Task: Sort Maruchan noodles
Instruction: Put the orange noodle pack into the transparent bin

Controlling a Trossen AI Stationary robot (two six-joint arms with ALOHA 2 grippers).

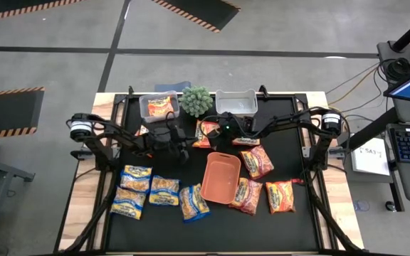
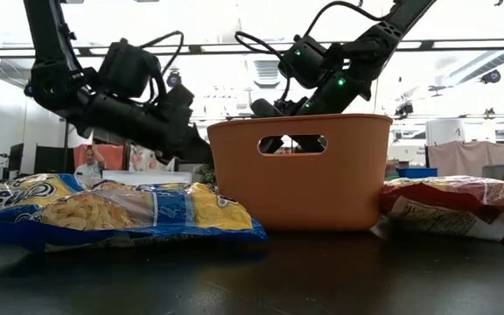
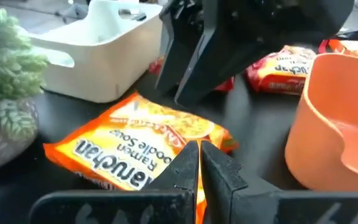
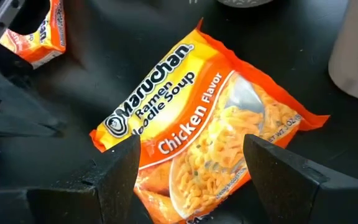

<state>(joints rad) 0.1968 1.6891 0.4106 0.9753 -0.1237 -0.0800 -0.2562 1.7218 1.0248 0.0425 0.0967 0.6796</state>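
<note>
An orange Maruchan chicken packet point(image 4: 210, 118) lies flat on the black mat between the two grippers point(image 1: 206, 133). My right gripper point(image 4: 194, 155) is open just over it, one finger on either side of it. My left gripper point(image 3: 199, 152) is shut, its tips at the packet's point(image 3: 135, 146) near edge. Another orange packet point(image 1: 160, 107) lies in the left bin. Several yellow-and-blue packets point(image 1: 148, 190) lie at the near left. Dark red packets point(image 1: 262, 185) lie at the near right. My left gripper's shut fingertips point(image 3: 188, 155) stand at the orange packet's edge point(image 3: 166, 163), coming level from the table's left. I cannot tell whether they touch it. The packet lies flat on the mat.
An orange tray point(image 1: 221, 176) stands just near of the grippers, and it hides part of one of them in the low view point(image 2: 300, 171). A potted plant point(image 1: 196, 101) sits between the left bin point(image 1: 145, 114) and the clear right bin point(image 1: 235, 102) at the far edge. Another orange packet point(image 1: 142, 130) lies by my left arm.
</note>
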